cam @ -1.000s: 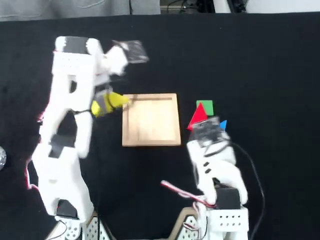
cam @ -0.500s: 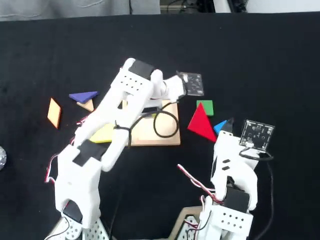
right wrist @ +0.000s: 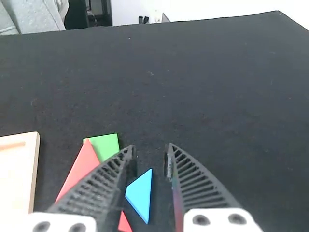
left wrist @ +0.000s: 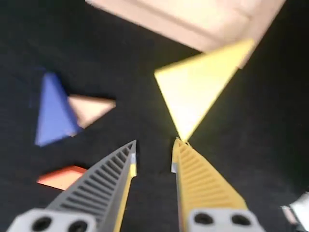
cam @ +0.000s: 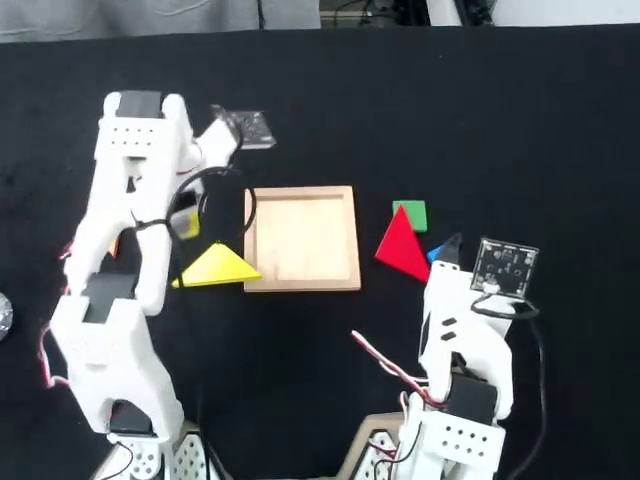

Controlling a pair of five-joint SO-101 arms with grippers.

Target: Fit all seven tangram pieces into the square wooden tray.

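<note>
Currently the yellow triangle [cam: 215, 268] lies flat, 1 corner at the tray's [cam: 300, 281] left rim. Left gripper [left wrist: 154, 143] is slightly parted and empty, with 1 tip at the triangle's far corner. Right gripper [right wrist: 149, 147] is also parted and empty, by the blue triangle [right wrist: 141, 193].

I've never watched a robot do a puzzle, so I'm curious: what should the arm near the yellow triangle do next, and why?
Probably ease the left gripper forward around the yellow triangle and shut on it. It is open, its tips at one corner of the triangle, which lies beside the wooden tray, and the tray holds no pieces yet.
</note>
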